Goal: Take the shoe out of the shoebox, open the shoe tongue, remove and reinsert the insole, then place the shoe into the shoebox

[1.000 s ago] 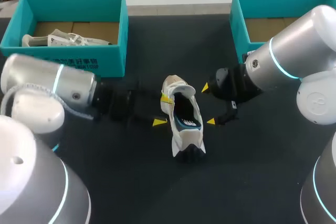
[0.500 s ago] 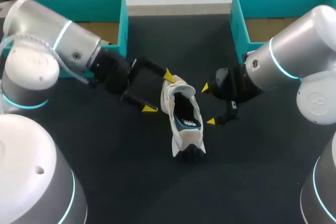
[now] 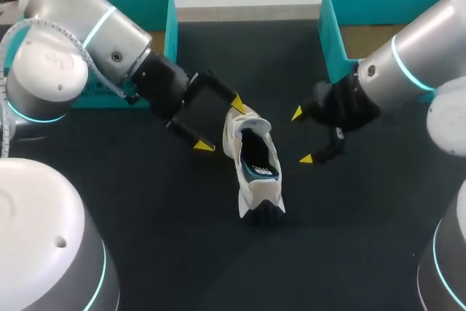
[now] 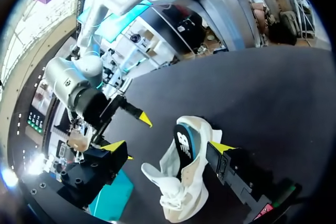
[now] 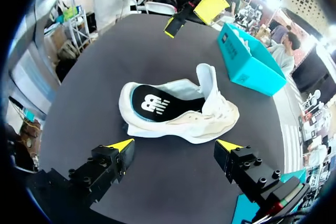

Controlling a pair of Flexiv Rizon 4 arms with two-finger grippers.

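A white sneaker with a black insole lies on the dark table between my two grippers, its tongue pulled up. My left gripper stands open at the sneaker's rear left, one fingertip close by its far end, nothing held. My right gripper is open a short way to the sneaker's right. In the left wrist view the sneaker lies between the left gripper's spread fingers without being clamped. In the right wrist view the sneaker lies just ahead of the right gripper.
A teal shoebox stands at the back left, mostly behind my left arm; in the right wrist view that shoebox shows something white inside. A second teal shoebox stands at the back right.
My left gripper opened and swung up toward the back left. My right gripper drew back a little to the right. The sneaker stayed put.
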